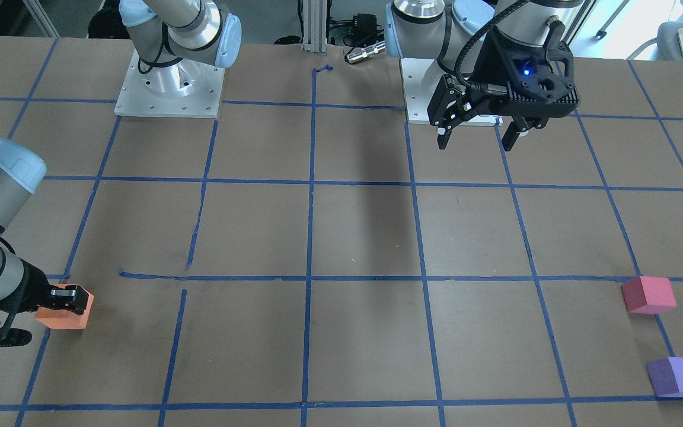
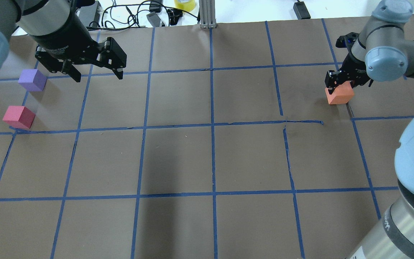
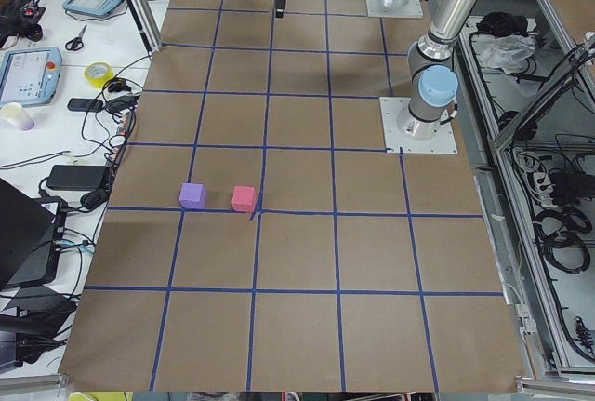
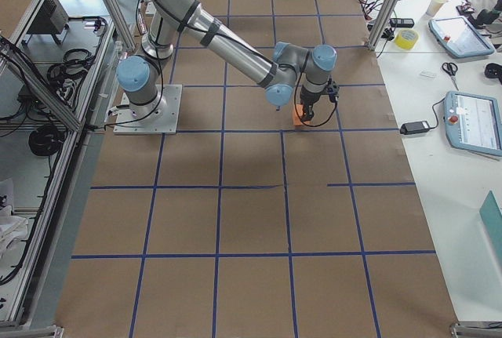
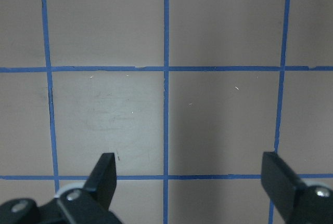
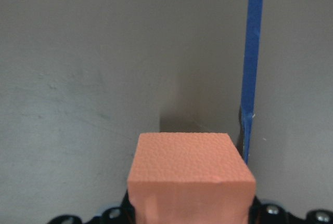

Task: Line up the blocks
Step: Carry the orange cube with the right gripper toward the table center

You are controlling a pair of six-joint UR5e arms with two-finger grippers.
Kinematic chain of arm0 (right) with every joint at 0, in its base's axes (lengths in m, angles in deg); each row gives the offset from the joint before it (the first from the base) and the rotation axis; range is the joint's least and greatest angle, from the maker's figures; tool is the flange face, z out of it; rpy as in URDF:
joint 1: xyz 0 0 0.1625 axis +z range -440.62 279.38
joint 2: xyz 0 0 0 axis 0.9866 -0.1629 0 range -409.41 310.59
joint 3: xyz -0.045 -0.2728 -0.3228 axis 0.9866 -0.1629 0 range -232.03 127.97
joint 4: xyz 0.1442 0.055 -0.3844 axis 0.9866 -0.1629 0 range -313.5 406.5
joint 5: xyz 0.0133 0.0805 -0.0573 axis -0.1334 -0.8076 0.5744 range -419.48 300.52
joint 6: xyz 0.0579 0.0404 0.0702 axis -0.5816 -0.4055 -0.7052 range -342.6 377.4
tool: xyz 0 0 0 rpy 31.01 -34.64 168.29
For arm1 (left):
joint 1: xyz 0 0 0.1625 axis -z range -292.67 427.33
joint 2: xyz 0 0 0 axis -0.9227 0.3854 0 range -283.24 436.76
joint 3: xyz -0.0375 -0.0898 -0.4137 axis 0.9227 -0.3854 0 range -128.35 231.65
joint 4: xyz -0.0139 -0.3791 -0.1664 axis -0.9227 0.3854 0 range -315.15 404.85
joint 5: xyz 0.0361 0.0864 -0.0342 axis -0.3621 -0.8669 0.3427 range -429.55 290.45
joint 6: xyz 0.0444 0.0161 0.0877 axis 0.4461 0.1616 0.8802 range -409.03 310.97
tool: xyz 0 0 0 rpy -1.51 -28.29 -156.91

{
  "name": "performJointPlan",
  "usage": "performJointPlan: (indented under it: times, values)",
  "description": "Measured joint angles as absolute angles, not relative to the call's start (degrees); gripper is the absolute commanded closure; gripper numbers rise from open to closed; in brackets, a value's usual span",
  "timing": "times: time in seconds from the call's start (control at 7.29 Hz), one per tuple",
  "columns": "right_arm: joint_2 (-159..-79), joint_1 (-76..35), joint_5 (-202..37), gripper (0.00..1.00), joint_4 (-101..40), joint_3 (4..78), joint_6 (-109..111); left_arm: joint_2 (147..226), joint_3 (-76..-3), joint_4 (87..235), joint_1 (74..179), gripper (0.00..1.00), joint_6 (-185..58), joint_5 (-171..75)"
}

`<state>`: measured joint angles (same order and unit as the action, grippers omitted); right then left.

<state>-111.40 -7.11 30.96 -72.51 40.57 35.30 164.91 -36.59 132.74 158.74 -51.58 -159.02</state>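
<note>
The orange block (image 2: 340, 96) is at the table's right side beside a blue tape line. My right gripper (image 2: 340, 85) is shut on it, lifted clear of the table surface. It fills the bottom of the right wrist view (image 6: 190, 177). The pinkish red block (image 2: 18, 117) and the purple block (image 2: 32, 80) sit apart on the far left. My left gripper (image 2: 98, 77) is open and empty, hovering to the right of the purple block. The left wrist view shows only bare paper between its fingers (image 5: 106, 177).
Brown paper with a blue tape grid (image 2: 212, 126) covers the table. The arm bases (image 1: 169, 89) stand at the robot's edge. An aluminium post (image 2: 207, 14), cables and a yellow tape roll (image 2: 184, 4) lie beyond the far edge.
</note>
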Motion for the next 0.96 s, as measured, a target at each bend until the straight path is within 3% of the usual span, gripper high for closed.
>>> performJointPlan:
  times: [0.55, 0.69, 0.96]
  values:
    - [-113.97, 9.85, 30.67, 0.87, -71.96, 35.87, 15.55, 164.89, -36.52, 132.74, 158.74, 0.00, -51.60, -159.02]
    - [-113.30, 14.92, 30.57, 0.81, -72.19, 34.13, 9.65, 164.88, -36.51, 132.74, 158.74, 0.00, -51.61, -159.02]
    - [-108.82, 24.05, 30.60, 0.93, -72.48, 29.41, 1.54, 164.83, -36.51, 132.76, 158.79, 0.00, -51.64, -159.06]
